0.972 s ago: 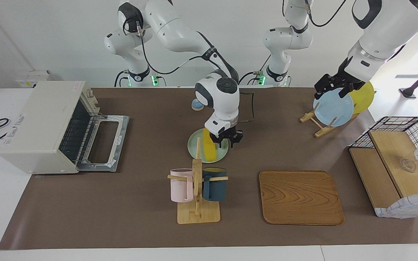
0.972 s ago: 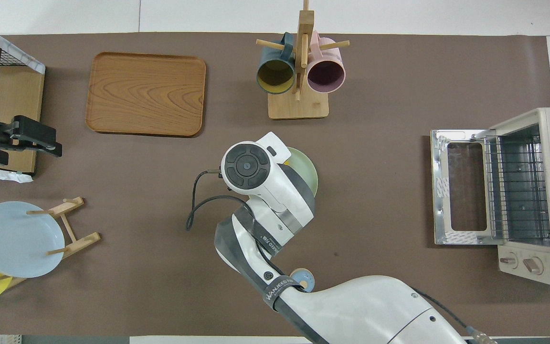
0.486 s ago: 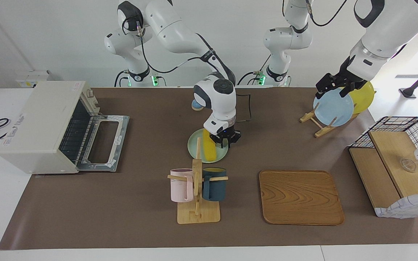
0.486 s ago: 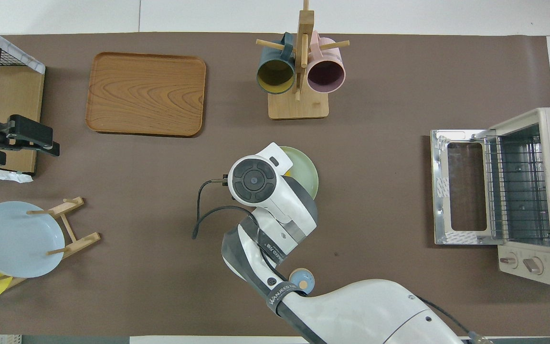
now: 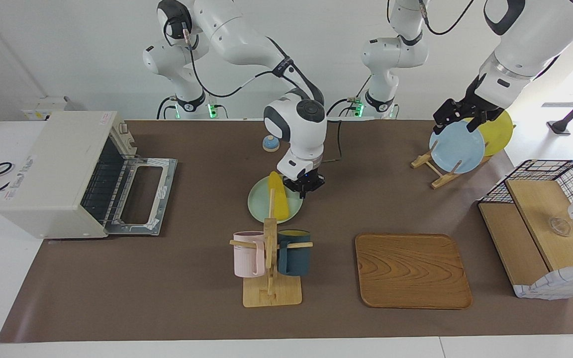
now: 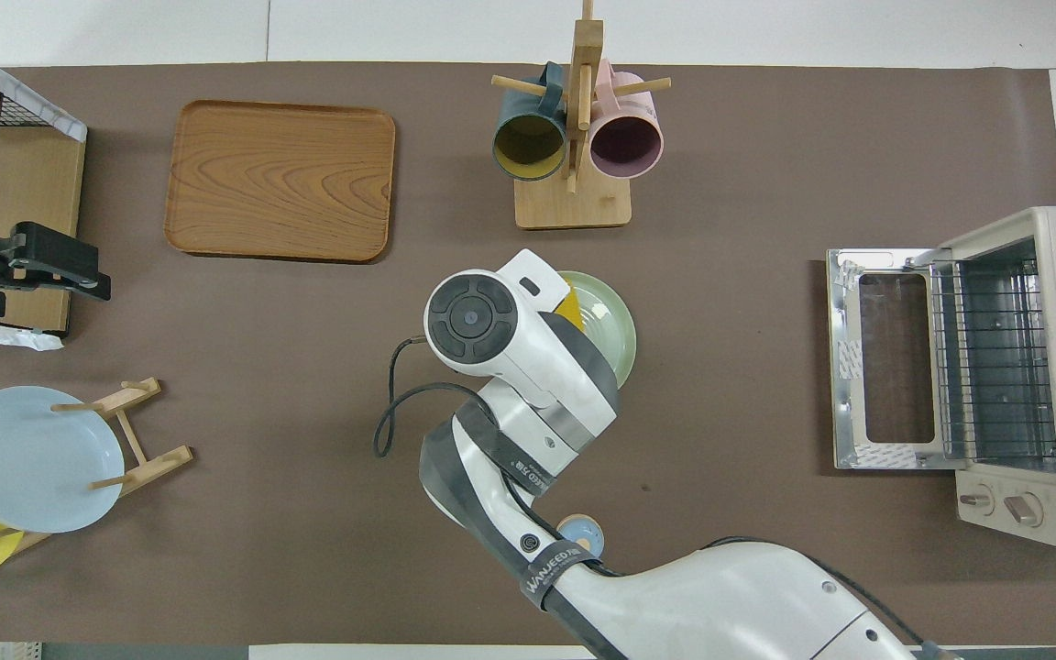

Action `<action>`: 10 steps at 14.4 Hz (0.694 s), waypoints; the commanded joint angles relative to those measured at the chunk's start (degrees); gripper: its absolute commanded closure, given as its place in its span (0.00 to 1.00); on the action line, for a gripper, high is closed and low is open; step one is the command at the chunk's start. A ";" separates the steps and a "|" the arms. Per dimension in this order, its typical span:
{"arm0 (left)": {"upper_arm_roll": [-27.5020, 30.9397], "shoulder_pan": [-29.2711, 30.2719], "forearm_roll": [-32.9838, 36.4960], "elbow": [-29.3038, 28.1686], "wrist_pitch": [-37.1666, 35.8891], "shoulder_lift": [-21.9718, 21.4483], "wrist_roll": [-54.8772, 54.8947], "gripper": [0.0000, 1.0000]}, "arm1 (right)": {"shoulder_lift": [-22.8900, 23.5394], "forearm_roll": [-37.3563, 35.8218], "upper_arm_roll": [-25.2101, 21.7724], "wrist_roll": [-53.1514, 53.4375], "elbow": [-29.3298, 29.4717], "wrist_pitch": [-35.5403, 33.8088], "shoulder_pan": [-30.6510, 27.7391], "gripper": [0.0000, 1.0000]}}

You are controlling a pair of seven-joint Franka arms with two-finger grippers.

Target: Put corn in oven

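The yellow corn (image 5: 279,200) rests aslant on a pale green plate (image 5: 259,204) in the middle of the table; in the overhead view only a sliver of corn (image 6: 572,307) shows beside the wrist. My right gripper (image 5: 303,189) is shut on the plate's rim beside the corn, and its hand covers the grip from above. The cream oven (image 5: 52,171) stands at the right arm's end of the table with its door (image 5: 140,194) folded down flat and the rack showing (image 6: 995,367). My left gripper (image 5: 458,123) waits open in the air at the left arm's end of the table.
A wooden mug rack (image 5: 270,278) with a pink and a dark blue mug stands just farther from the robots than the plate. A wooden tray (image 5: 412,271), a rack holding a blue plate (image 5: 458,146) and a wire-and-wood basket (image 5: 545,223) fill the left arm's end.
The right gripper's fingers have closed on the plate's rim. Corn and green plate have slid a little toward the oven's end, and the hand has risen slightly. The left arm has barely moved.
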 commanded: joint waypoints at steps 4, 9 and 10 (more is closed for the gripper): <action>3.03 -3.55 1.97 -0.19 -1.44 -1.70 -0.49 0.00 | -0.59 -5.19 0.15 -8.30 8.36 -15.36 -6.33 1.00; 2.77 -3.02 3.64 -1.07 -0.30 -2.32 4.78 0.00 | -12.97 -5.28 0.06 -17.86 -4.53 -20.65 -17.66 1.00; 2.77 -2.85 3.55 -1.07 -0.30 -2.32 4.87 0.00 | -15.43 -5.63 0.06 -20.41 -7.97 -20.30 -20.03 1.00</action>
